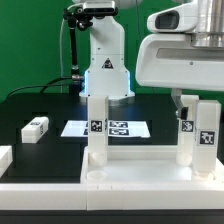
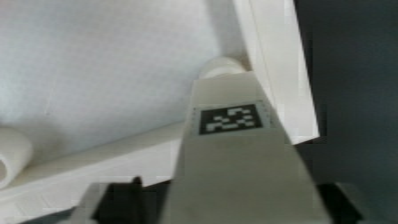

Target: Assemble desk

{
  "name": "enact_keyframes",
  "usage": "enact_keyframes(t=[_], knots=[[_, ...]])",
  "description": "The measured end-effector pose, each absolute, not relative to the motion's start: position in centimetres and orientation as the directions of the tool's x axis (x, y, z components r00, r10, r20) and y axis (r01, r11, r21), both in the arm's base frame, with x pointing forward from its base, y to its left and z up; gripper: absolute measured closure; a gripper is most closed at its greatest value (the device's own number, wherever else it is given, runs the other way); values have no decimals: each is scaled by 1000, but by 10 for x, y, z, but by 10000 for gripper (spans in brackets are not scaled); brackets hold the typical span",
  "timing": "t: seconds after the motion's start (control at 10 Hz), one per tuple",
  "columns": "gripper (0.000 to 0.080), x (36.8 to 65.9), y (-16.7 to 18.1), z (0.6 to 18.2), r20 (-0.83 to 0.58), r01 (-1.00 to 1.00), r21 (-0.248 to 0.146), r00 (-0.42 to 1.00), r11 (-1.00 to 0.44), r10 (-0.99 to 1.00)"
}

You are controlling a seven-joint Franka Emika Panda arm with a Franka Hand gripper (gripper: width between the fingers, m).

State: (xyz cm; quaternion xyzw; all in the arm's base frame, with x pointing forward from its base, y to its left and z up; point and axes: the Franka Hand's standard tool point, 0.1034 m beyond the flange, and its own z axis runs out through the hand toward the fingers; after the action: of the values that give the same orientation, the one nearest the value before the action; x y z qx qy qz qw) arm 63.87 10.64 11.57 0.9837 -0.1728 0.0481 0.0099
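Note:
The white desk tabletop (image 1: 130,178) lies in front with its rim up. One tagged leg (image 1: 98,125) stands upright at its corner on the exterior view's left. A second tagged leg (image 1: 203,135) stands at the corner on the exterior view's right, under my gripper (image 1: 197,108). In the wrist view this leg (image 2: 228,118) runs down to the tabletop (image 2: 107,60) corner beside the rim. It sits between my gripper (image 2: 235,205) fingers (image 2: 139,203), which are still open around it. A third leg (image 1: 35,128) lies loose on the black table.
The marker board (image 1: 112,128) lies flat on the black table behind the tabletop, in front of the robot base (image 1: 105,60). A low white rail (image 1: 5,158) sits at the exterior view's left edge. A green backdrop closes the back.

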Motion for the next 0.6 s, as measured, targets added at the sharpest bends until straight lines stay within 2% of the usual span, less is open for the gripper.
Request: enact_keyframes(t=[0.1, 0.3, 0.5, 0.6], knots=[[508, 639, 107, 116, 98, -411, -5, 907, -911, -410], [508, 639, 107, 115, 96, -513, -16, 854, -858, -512], [508, 640, 104, 114, 82, -681, -30, 727, -731, -681], [508, 642, 104, 114, 66, -759, -17, 649, -651, -758]])
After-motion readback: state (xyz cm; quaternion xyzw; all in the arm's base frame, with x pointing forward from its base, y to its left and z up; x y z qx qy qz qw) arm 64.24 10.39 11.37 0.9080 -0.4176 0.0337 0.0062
